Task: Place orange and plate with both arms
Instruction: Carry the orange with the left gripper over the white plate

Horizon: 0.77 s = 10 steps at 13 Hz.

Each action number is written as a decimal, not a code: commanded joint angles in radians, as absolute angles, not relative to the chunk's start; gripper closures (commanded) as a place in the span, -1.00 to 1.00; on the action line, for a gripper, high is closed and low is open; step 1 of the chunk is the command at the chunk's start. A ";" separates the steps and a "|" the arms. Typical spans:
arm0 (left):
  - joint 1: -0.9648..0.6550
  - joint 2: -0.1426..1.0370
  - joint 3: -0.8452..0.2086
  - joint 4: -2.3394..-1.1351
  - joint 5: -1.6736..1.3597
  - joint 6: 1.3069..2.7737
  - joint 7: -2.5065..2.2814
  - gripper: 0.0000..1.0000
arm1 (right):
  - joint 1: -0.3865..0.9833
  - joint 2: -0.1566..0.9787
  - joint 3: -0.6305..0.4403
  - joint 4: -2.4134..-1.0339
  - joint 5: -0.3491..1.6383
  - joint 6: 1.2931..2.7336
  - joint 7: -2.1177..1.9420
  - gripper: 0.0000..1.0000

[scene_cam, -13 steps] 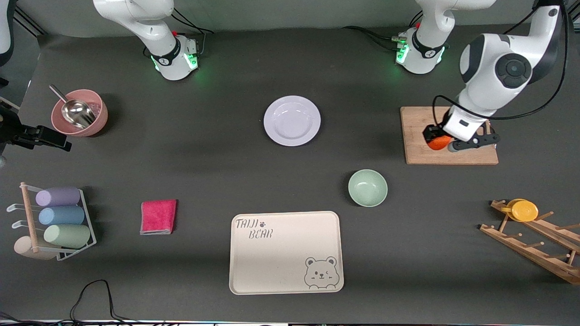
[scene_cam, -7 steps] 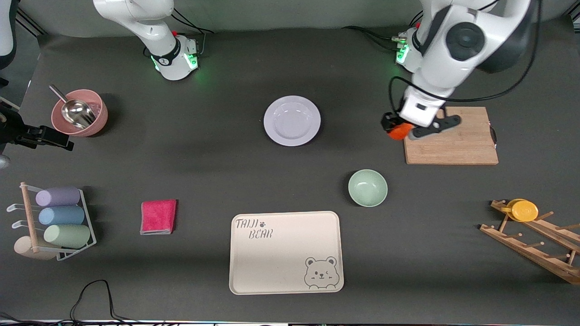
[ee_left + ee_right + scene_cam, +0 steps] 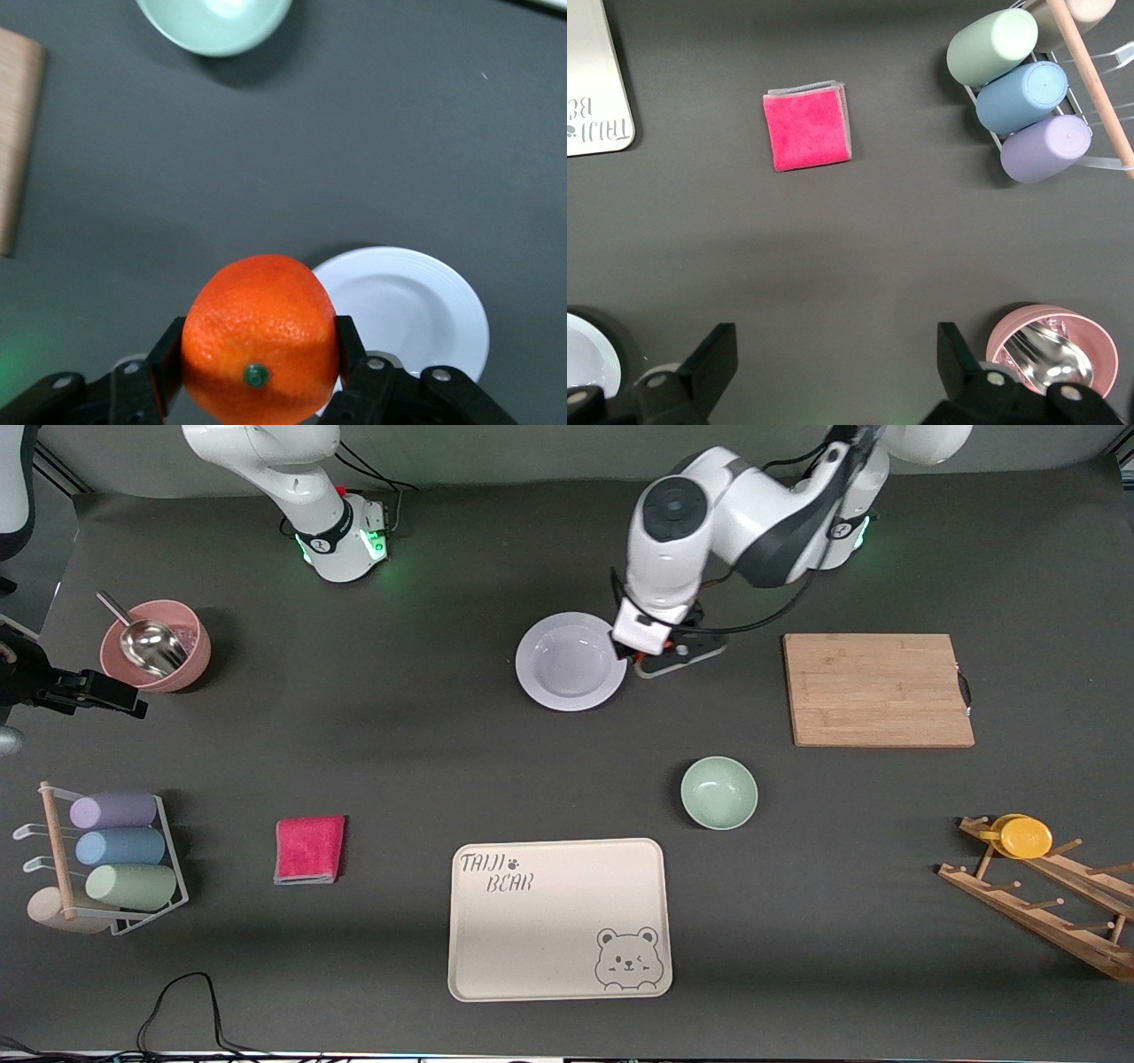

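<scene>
My left gripper (image 3: 640, 657) is shut on the orange (image 3: 260, 341), a bright round fruit with a dark stem dimple, pinched between both fingers. It hangs in the air over the edge of the plate (image 3: 533, 664) on the side toward the left arm's end of the table. In the front view the orange is almost fully hidden under the wrist. The pale lavender-white plate lies flat and bare; it also shows in the left wrist view (image 3: 416, 305) and the right wrist view (image 3: 579, 356). My right gripper (image 3: 836, 363) is open and empty, held high and at the left edge of the front view.
A mint-green bowl (image 3: 718, 792) and a cream bear tray (image 3: 558, 919) lie nearer the camera. A bare wooden cutting board (image 3: 877, 689) lies toward the left arm's end. A pink cloth (image 3: 309, 849), a cup rack (image 3: 106, 859), a pink bowl with scoop (image 3: 155, 645) and a wooden rack with yellow mug (image 3: 1028, 837) stand around.
My left gripper has carried the orange off the cutting board and across to the plate's edge. The right arm has not moved.
</scene>
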<state>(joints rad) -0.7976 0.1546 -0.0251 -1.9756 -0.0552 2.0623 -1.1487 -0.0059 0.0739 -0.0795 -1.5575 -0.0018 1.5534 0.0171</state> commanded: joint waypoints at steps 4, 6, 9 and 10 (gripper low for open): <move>-0.989 0.349 -0.006 -1.902 -0.051 2.248 -1.318 0.36 | 0.003 0.026 -0.078 -1.617 0.006 1.552 0.048 -1.00; -1.025 0.405 -0.006 -1.902 -0.048 2.302 -1.322 0.35 | 0.006 -0.004 -0.078 -1.664 0.018 1.580 0.048 -1.00; -1.055 0.486 -0.006 -1.902 -0.041 2.365 -1.321 0.33 | 0.012 -0.083 -0.074 -1.797 0.100 1.643 0.049 -1.00; -1.057 0.501 -0.006 -1.902 -0.041 2.381 -1.319 0.32 | 0.034 -0.109 -0.074 -1.840 0.136 1.655 0.049 -1.00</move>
